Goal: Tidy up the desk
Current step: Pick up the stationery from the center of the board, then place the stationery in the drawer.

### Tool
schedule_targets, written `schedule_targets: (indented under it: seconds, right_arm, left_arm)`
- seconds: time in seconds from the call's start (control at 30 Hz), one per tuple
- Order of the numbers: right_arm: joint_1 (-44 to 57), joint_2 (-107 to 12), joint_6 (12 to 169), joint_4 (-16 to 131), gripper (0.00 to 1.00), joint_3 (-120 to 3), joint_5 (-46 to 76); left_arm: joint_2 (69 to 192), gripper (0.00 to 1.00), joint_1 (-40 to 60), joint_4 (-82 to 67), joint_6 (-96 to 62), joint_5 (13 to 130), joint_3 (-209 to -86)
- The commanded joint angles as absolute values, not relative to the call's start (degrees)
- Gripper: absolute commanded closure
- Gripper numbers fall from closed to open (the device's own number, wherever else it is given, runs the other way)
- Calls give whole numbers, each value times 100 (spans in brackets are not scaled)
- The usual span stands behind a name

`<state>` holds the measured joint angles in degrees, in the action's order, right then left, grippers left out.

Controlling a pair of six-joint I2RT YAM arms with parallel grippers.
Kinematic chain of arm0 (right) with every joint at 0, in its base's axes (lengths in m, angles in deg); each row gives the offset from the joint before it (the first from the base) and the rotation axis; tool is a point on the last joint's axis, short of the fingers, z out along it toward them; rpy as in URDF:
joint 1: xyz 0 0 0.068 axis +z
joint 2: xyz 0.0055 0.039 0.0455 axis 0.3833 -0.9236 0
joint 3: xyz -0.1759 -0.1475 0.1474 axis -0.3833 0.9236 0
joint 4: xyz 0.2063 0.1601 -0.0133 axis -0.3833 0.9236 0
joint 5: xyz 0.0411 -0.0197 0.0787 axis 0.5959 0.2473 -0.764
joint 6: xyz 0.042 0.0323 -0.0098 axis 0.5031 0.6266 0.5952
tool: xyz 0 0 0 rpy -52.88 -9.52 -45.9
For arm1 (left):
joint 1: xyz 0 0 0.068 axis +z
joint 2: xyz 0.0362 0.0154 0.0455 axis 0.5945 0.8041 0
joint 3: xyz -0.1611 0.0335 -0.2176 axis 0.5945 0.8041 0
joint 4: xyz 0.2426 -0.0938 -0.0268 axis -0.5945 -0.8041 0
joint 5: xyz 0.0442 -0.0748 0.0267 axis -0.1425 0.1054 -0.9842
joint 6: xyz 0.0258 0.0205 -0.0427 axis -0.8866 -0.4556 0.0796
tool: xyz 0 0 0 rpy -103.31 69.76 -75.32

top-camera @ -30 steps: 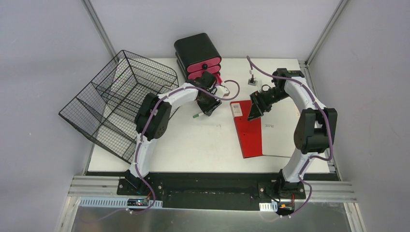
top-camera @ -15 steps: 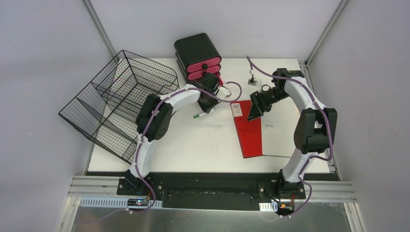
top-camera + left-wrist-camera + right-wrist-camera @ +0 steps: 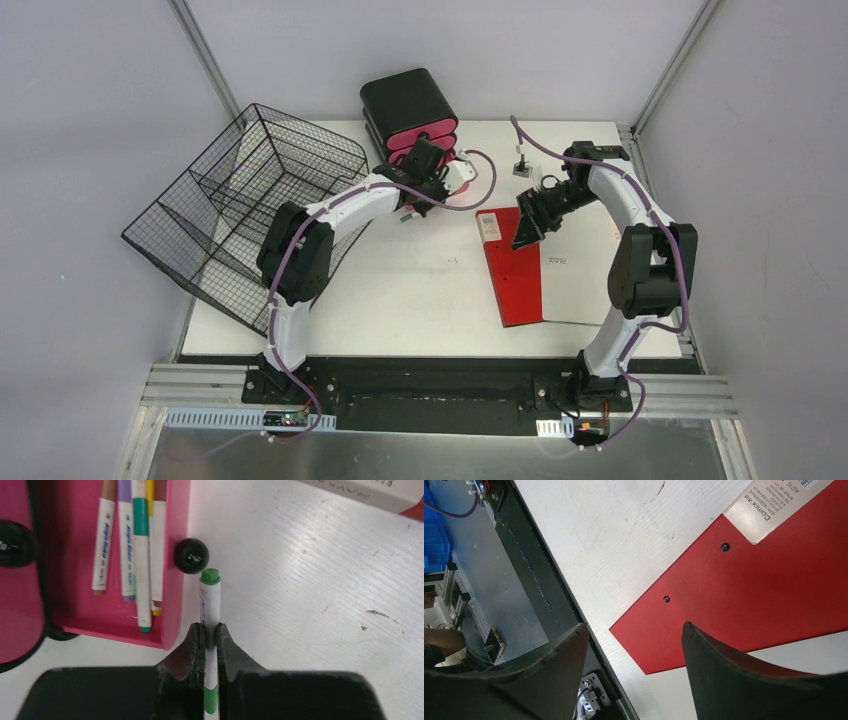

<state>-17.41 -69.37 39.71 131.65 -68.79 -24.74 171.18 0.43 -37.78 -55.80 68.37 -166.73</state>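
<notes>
The desk (image 3: 400,300) filled the middle of the top view. At lower centre of the left wrist view, the left gripper (image 3: 210,630) pinched a green-capped marker (image 3: 209,597), just right of the open pink drawer (image 3: 175,540). The right gripper (image 3: 634,642) hung with jaws apart above the red notebook (image 3: 774,580).

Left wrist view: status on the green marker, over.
Left gripper shut on green marker. Right gripper open above red notebook. Drawer knob right ahead of marker tip.
</notes>
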Motion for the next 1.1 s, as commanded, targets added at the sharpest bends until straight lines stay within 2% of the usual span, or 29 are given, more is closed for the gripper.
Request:
schedule_targets:
  seconds: [0.0, 0.17, 0.33, 0.37, 0.4, 0.5, 0.53, 0.73, 0.93, 1.03, 1.07]
  right_arm:
    - [-1718, -6784, 3776, 13193, 28, -7101, -2668]
    - [-1721, -6763, 3759, 13207, 27, -7110, -2670]
    - [-1717, -6785, 3759, 13212, 26, -7103, -2684]
    - [-1718, -6790, 3760, 13212, 26, -7109, -2687]
    - [-1718, -6800, 3760, 13205, 26, -7110, -2687]
    - [-1711, -6798, 3758, 13208, 25, -7097, -2733]
    - [-1707, -6783, 3753, 13204, 25, -7091, -2753]
    - [-1702, -6616, 3787, 13113, 25, -7013, -2799]
    - [-1705, -6288, 3935, 12830, 25, -6854, -2684]
    - [-1709, -6132, 4021, 12654, 25, -6751, -2628]
    - [-1709, -6087, 4045, 12605, 25, -6723, -2603]
  left_arm:
    - [16745, 100, 9, -3201, -5936, 6554, -16962]
    - [17013, 100, 45, -2460, -6384, 6068, -17270]
    - [17670, 100, 192, -2319, -6459, 5703, -17973]
    - [17759, 93, 201, -2241, -6440, 5612, -18010]
    - [17814, 78, 196, -2150, -6422, 5507, -18009]
    - [17819, 44, 202, -1961, -6285, 5371, -17954]
    - [17744, 40, 196, -1933, -6200, 5401, -17916]
    - [16836, 38, 189, -1598, -5643, 6164, -16961]
    - [16159, 33, 211, -448, -4789, 7315, -15623]
    - [16210, 35, 207, -453, -4500, 7895, -15632]
    - [16264, 39, 211, -555, -4437, 8092, -15699]
